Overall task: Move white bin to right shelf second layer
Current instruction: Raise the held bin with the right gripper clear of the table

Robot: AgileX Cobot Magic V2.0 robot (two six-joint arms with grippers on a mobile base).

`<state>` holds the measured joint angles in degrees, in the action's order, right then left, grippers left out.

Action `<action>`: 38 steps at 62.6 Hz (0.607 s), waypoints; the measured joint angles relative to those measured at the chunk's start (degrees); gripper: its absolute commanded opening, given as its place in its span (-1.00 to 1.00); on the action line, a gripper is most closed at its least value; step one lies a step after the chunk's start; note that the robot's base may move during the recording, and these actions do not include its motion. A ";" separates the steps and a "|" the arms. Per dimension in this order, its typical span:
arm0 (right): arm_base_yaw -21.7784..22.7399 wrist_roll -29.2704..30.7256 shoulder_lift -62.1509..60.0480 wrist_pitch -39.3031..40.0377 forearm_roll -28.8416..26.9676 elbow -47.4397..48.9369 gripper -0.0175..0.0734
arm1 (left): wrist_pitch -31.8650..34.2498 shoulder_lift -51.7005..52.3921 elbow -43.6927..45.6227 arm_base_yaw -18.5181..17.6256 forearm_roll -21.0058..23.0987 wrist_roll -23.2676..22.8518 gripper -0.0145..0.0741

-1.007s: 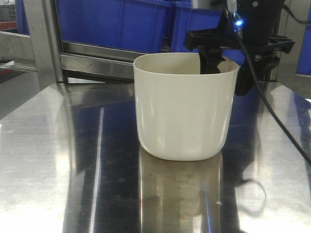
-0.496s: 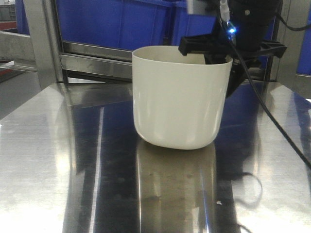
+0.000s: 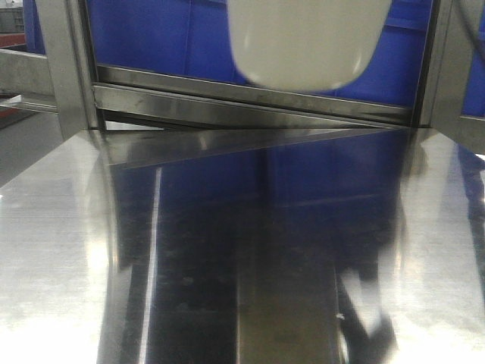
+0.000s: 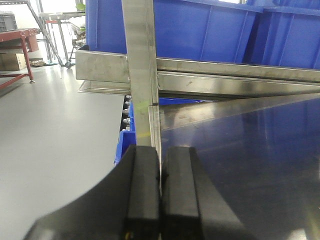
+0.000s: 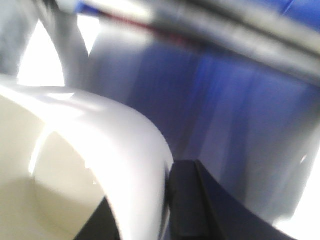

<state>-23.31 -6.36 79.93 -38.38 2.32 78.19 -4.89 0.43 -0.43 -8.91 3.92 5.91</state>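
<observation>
The white bin (image 3: 303, 42) hangs at the top centre of the front view. Its rounded base is clear of the steel surface (image 3: 68, 250), and its rim is cut off by the frame's upper edge. It rides upright, base down and mouth up, with its long axis vertical.

My right gripper (image 5: 145, 220) carries it. In the lower half of the blurred wrist view, one dark finger (image 5: 190, 200) lies against the outside of the bin's wall. The other seems to sit inside, so I read the grip as a pinch on the rim.

My left gripper (image 4: 160, 200) is clenched on nothing, pads together, low in its frame before a steel upright (image 4: 142, 75).

Blue crates (image 3: 151, 34) on a steel rail (image 3: 227, 106) fill the background.

The pick-up looks done. The carry to the right shelf second layer, which no view shows, and the set-down there are left.
</observation>
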 measured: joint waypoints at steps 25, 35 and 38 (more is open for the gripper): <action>8.55 -2.31 -24.51 7.01 0.73 -19.94 -0.49 | 0.00 0.00 0.00 0.00 0.00 0.00 -0.48; 10.10 -2.31 -34.29 7.83 0.73 -29.50 -0.49 | 0.00 0.00 0.00 0.00 0.00 0.00 -0.48; 10.14 -2.31 -36.75 7.83 0.73 -31.73 -0.49 | 0.00 0.00 0.00 0.00 0.00 0.00 -0.48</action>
<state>-13.17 -8.67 43.18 -30.55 3.05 46.46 -4.89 0.43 -0.43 -8.91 3.92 5.91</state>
